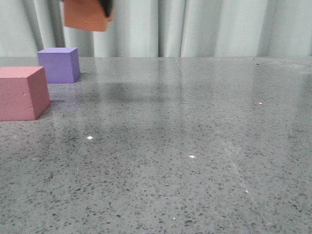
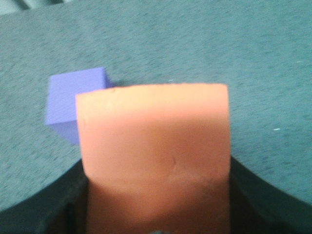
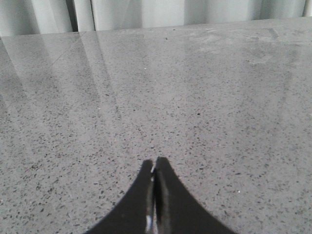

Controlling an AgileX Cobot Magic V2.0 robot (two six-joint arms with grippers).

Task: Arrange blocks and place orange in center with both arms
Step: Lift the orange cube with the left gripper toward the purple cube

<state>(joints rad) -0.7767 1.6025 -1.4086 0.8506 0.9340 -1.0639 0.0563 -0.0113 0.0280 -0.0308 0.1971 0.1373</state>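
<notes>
Left pincer grasping orange cube, high over purple cube | right pincer clenched, empty | step: carrying orange | next: lower between purple and pink cube on worktop

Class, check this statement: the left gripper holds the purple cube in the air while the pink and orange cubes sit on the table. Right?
Not quite. The front view shows the left gripper holding the orange cube aloft; the pink cube and purple cube sit on the table.
</notes>
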